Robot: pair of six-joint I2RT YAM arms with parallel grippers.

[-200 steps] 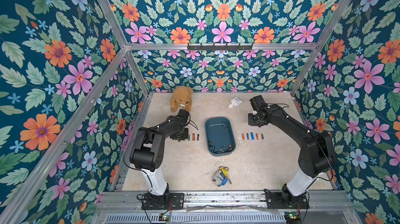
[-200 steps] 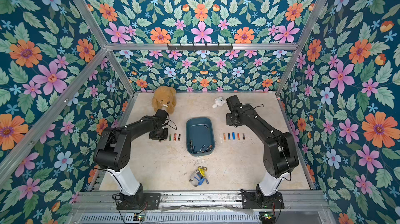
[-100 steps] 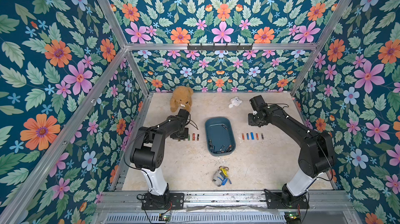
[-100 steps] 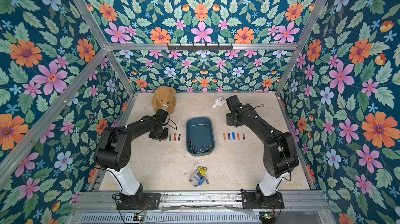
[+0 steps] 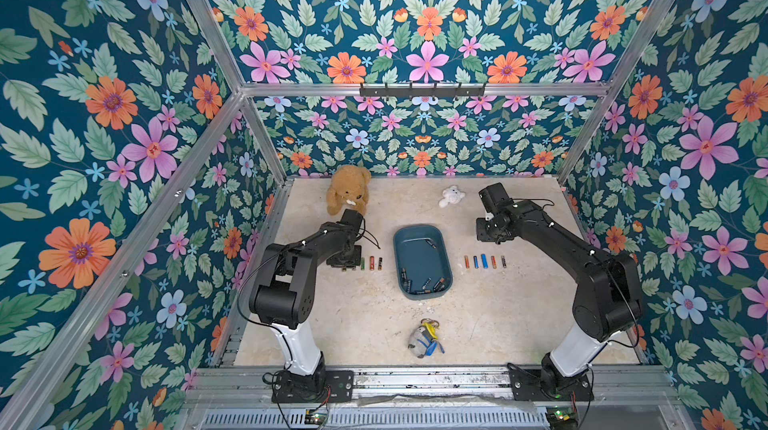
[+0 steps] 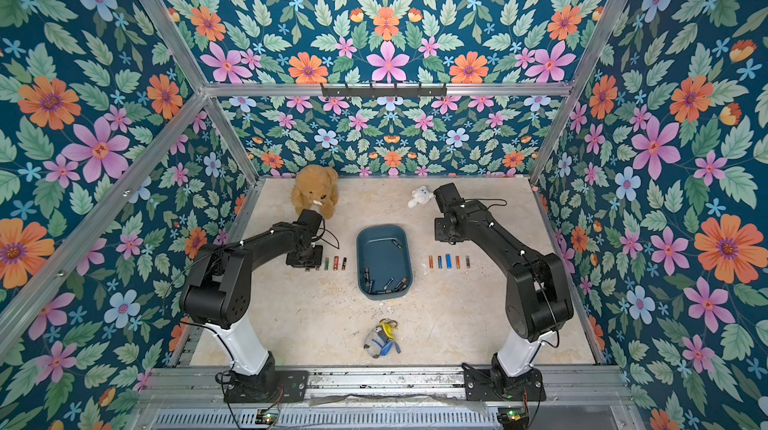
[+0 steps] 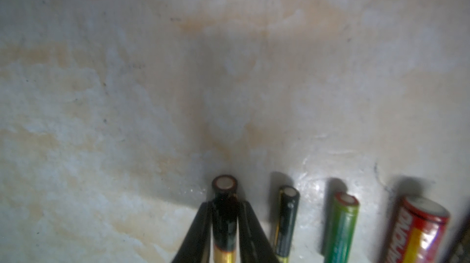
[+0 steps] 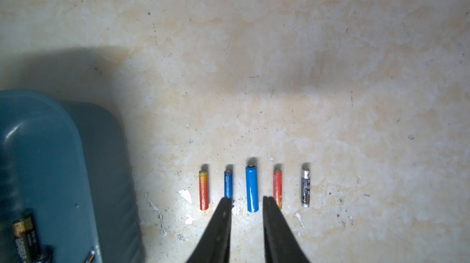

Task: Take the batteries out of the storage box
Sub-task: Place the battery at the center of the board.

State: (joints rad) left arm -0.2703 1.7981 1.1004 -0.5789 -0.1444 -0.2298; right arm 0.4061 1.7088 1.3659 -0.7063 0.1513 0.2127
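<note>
**Top views:** the storage box [image 5: 417, 259] sits mid-table btwn the arms, long axis running away from the bases. The batteries [image 5: 426, 284] inside bunch at its near end at mixed angles. A lone cell [image 5: 430, 244] lies diagonal near the far end. The left gripper [image 5: 344, 262] is low at the outer end of the left row [image 5: 371, 263], near the box's left wall. The right gripper [image 5: 487, 236] hangs off the box's far-right corner, behind the right row [image 5: 484, 261]. Both top views agree.

**L wrist:** the fingers [image 7: 201, 226] hug a black cell [image 7: 223, 190] on both sides. Its axis is in line w/ them and parallel to its neighbours on the table. Pinched or free, can't tell.

**R wrist:** jaws slightly parted, nothing btwn them. A blue cell [image 8: 251, 188] shows on the table past the tips. The box is in frame w/ a black-and-gold cell inside.

**Next pick:** prob. the R arm's, since it's empty and nearer the lone cell, which lies box-ward of it. The jaws would need to close across that diagonal axis.
</note>
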